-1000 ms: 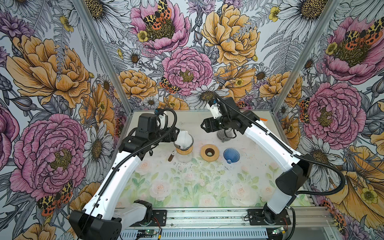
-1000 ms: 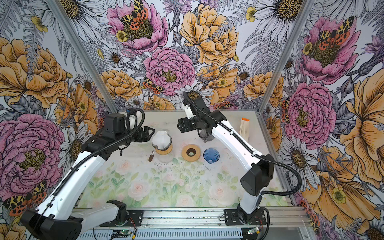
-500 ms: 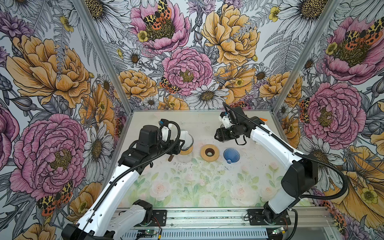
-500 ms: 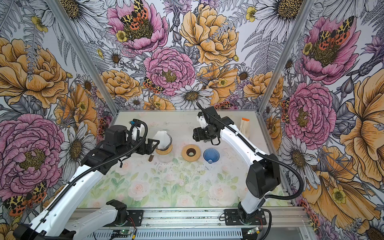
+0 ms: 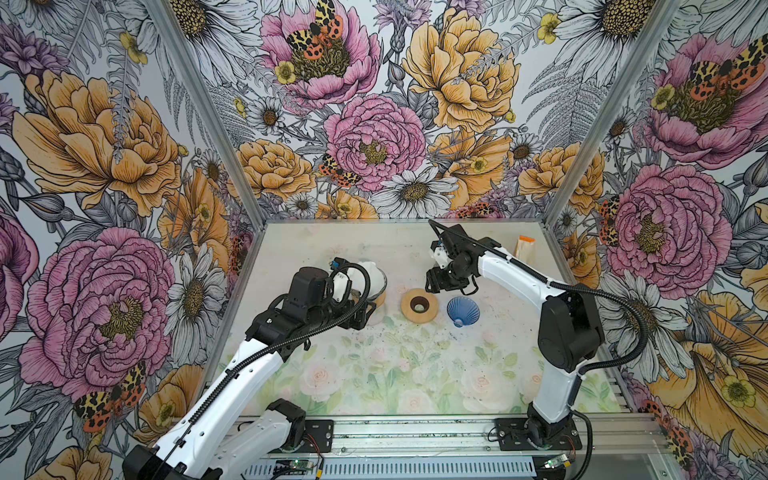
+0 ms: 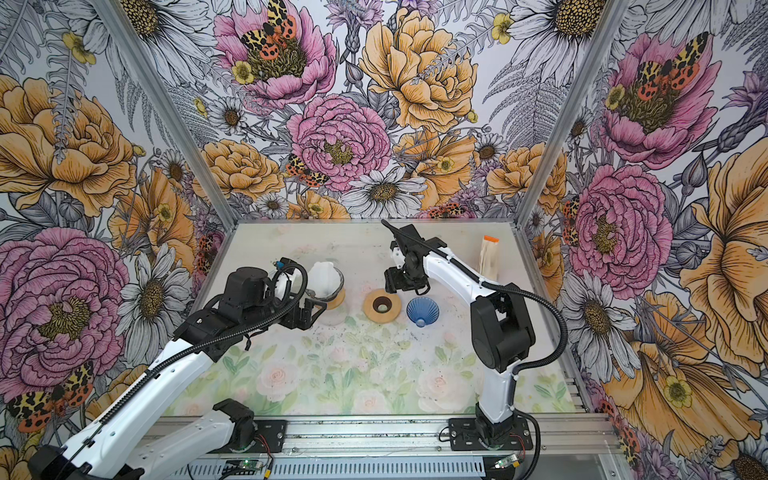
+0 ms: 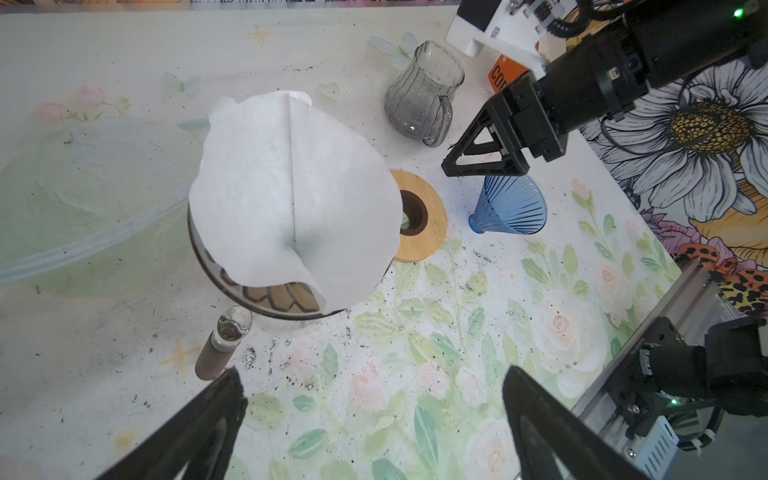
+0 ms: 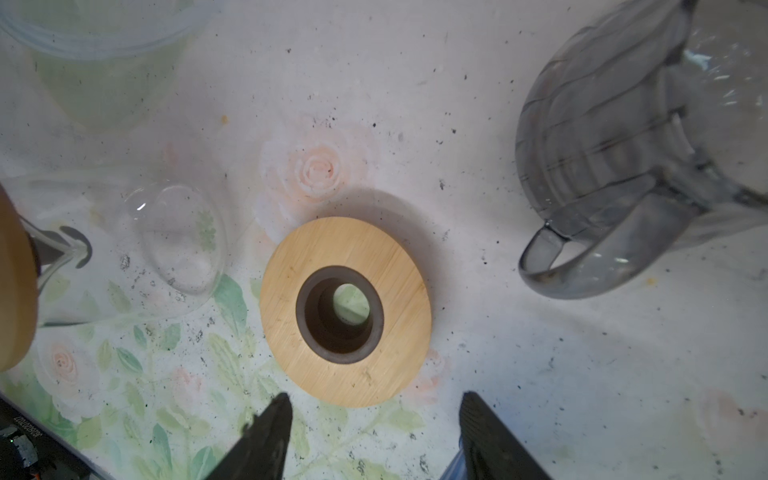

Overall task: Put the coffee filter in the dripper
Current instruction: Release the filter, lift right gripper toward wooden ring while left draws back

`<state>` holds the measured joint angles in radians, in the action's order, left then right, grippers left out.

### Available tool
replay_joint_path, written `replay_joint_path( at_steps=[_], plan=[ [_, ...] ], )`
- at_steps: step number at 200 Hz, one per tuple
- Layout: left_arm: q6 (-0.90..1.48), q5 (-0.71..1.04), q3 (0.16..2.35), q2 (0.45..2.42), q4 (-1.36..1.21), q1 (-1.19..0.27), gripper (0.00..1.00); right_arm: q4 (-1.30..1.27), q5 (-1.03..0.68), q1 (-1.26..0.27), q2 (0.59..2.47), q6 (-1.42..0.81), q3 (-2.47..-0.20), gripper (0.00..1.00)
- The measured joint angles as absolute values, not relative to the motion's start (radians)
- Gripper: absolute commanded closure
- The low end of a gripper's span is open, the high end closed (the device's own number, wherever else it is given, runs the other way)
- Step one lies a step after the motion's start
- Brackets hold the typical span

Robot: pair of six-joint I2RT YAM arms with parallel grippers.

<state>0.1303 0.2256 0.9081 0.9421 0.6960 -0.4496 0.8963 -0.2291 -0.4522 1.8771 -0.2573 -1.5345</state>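
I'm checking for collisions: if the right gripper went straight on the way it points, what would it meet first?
Most likely the wooden ring: in the wrist view it lies just ahead of the open right gripper. The blue dripper sits beside that line. Depth is unclear.

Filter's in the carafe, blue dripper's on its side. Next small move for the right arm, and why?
Probably lower the right gripper onto the blue dripper and close on its rim. It lies tipped over beside the wooden ring, with the open jaws hanging close by. The coffee filter sits in the glass carafe, and the left gripper is open and clear.
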Motion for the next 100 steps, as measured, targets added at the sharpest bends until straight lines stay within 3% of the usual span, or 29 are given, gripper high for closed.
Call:
replay_joint_path(
  at_steps=[100],
  plan=[
    [0.131, 0.225, 0.888, 0.929, 0.697, -0.456, 0.01, 0.884, -0.186, -0.459, 2.008, -0.318, -1.57, 0.34]
  ],
)
